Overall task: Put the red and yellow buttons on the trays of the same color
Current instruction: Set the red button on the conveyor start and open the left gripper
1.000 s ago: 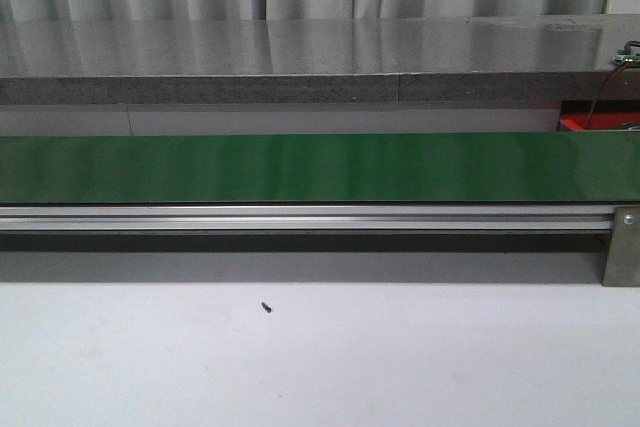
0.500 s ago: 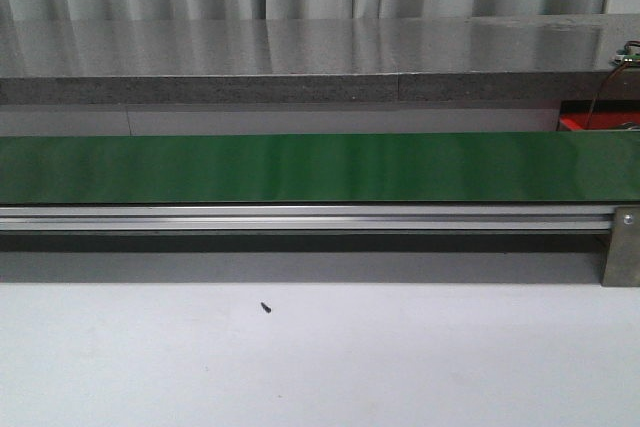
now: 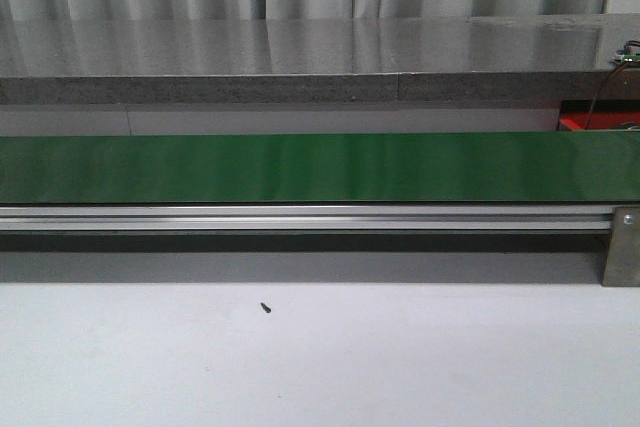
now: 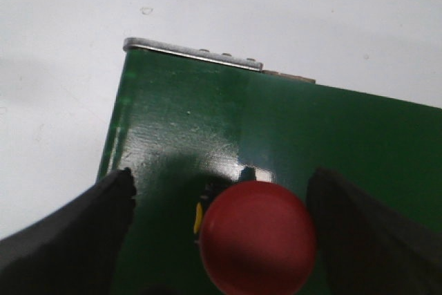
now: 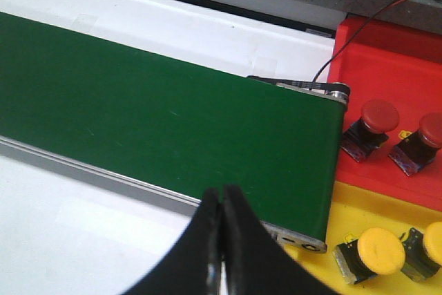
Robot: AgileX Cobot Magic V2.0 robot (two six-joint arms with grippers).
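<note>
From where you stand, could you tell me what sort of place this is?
Probably a conveyor sorting test cell: a long green conveyor belt on an aluminium rail, with red and yellow plastic trays holding push buttons.

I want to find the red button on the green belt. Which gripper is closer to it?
Left. The left gripper is open around the red button. The right gripper, shut, hangs over the belt's other end.

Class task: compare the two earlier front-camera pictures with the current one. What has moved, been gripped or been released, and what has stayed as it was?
Nothing visibly changed. In the front view the green conveyor belt remains bare, the small dark speck sits at the same spot on the white table, and neither arm comes into view.
</note>
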